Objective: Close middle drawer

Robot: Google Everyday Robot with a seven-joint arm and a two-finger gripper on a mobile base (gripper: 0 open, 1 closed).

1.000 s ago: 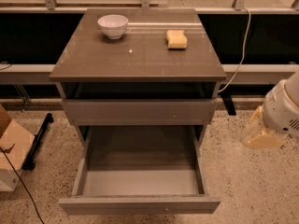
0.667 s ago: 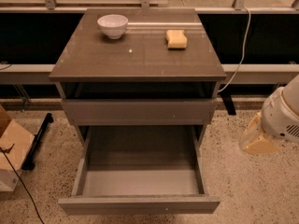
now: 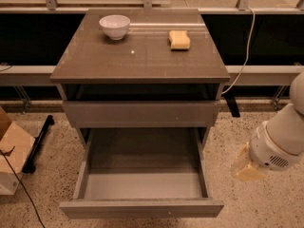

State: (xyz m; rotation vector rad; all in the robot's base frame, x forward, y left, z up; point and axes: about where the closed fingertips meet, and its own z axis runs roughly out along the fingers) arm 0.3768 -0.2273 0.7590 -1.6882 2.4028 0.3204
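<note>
The middle drawer (image 3: 142, 184) is pulled far out of the grey-brown cabinet (image 3: 140, 61). Its paler grey inside is empty, and its flat front (image 3: 141, 208) is near the bottom edge of the view. The uppermost front (image 3: 141, 114) stands a little out from the cabinet, with a dark gap under the top. The lowest front is hidden beneath the open drawer. My gripper (image 3: 247, 168) shows as a pale beige end on the white arm (image 3: 280, 141). It is to the right of the open drawer, above the floor and not touching the drawer.
A white bowl (image 3: 114, 26) and a yellow sponge (image 3: 179, 40) sit on the cabinet top. A cardboard box (image 3: 13, 151) and a black stand leg (image 3: 39, 141) are on the floor at left. A white cable (image 3: 244, 51) hangs at right. A low wall with a rail runs behind.
My arm and gripper have moved down and to the left, closer to the right side of the open drawer. The drawer has not moved.
</note>
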